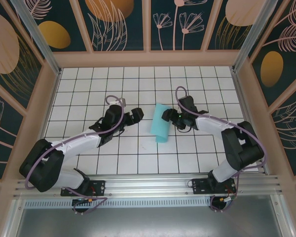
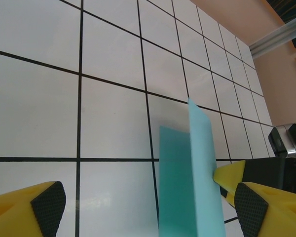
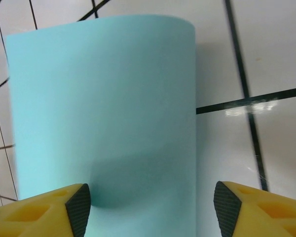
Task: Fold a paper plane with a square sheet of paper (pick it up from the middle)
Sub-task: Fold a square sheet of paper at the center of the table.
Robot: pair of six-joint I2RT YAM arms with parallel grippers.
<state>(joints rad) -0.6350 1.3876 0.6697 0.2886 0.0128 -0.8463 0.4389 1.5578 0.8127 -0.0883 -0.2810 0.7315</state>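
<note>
Between the two grippers, near the middle of the tiled table (image 1: 197,74), lies the square sheet of paper (image 1: 161,124). It is doubled over into a narrow cyan strip whose long side runs away from the arm bases. From above, the left gripper (image 1: 137,114) stands just beside the strip's left long edge, apart from it. The right gripper (image 1: 167,116) reaches over the far right part of the strip.

Seen from the left wrist, the left gripper (image 2: 149,203) has its fingers spread wide. The paper (image 2: 190,187) shows ahead between them, one layer lifted off the tiles, and neither pad touches it. A yellow fingertip (image 2: 230,175) of the right gripper sits against the paper's far side.

Seen from the right wrist, the right gripper (image 3: 150,205) is likewise spread and pinches nothing. The paper (image 3: 103,108) lies below and ahead, its rounded fold at the right. One finger (image 3: 64,207) overlaps the sheet, and the other hangs over bare tile just past its edge.
</note>
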